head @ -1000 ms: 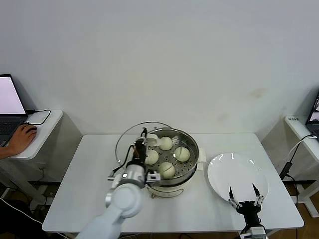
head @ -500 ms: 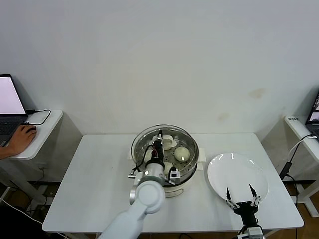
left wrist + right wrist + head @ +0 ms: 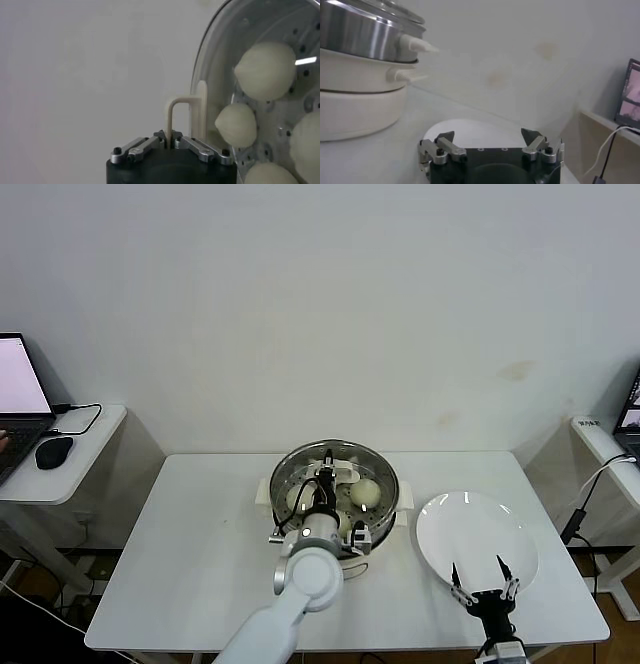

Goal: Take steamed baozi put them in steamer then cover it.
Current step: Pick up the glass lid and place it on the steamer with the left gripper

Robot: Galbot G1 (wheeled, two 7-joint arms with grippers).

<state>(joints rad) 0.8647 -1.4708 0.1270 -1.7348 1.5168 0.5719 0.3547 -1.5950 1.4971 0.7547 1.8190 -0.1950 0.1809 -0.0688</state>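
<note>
The steamer (image 3: pixel 404 515) stands at the table's middle, a shiny steel pot on a cream base. The glass cover (image 3: pixel 350 459) lies over its mouth, about centred. My left gripper (image 3: pixel 324 487) is above it, shut on the cover's cream handle (image 3: pixel 187 112). In the left wrist view my left gripper (image 3: pixel 169 140) pinches one leg of that handle. Several cream-white baozi (image 3: pixel 265 70) show through the glass on the perforated tray; some also show in the head view (image 3: pixel 365 492). My right gripper (image 3: pixel 483 584) is open and empty over the plate's near edge.
A flat white plate (image 3: pixel 475 529) lies right of the steamer, and shows under my right gripper (image 3: pixel 489 142) as a plate (image 3: pixel 470 131). The steamer's wall (image 3: pixel 355 37) is off to its side. Side desks with laptops stand at both ends of the table.
My left gripper carried the cover rightward from beside the steamer to over its mouth. The right gripper moved slightly left. The person's hand left the mouse.
</note>
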